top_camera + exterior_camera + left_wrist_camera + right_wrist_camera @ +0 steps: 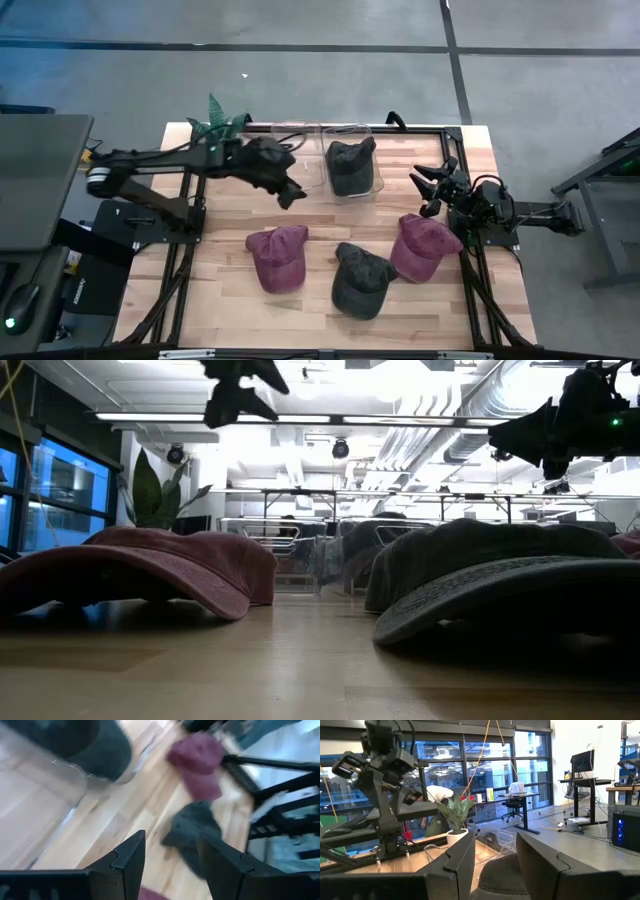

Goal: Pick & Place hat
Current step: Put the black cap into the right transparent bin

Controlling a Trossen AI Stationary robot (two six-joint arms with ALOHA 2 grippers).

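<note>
Hats lie in a row along the near half of the counter [215, 290]: a maroon hat [277, 258] toward the left side, a dark grey hat [360, 279] in the middle, and a second maroon hat [422, 247] toward the right edge, touching the grey one. Another dark hat [350, 163] sits inside a clear bin [352, 187] at the middle of the far edge, with a second clear bin [293, 150] just beside it on the left. The left gripper [291, 191] hangs above the counter just beside the bins, between them and the left maroon hat; its fingers [127, 857] are spread apart and hold nothing. The right gripper [431, 184] hovers near the right edge, beside the bin with the hat and above the far side of the second maroon hat, jaws apart and empty. A potted plant [220, 118] stands at the far left corner.
</note>
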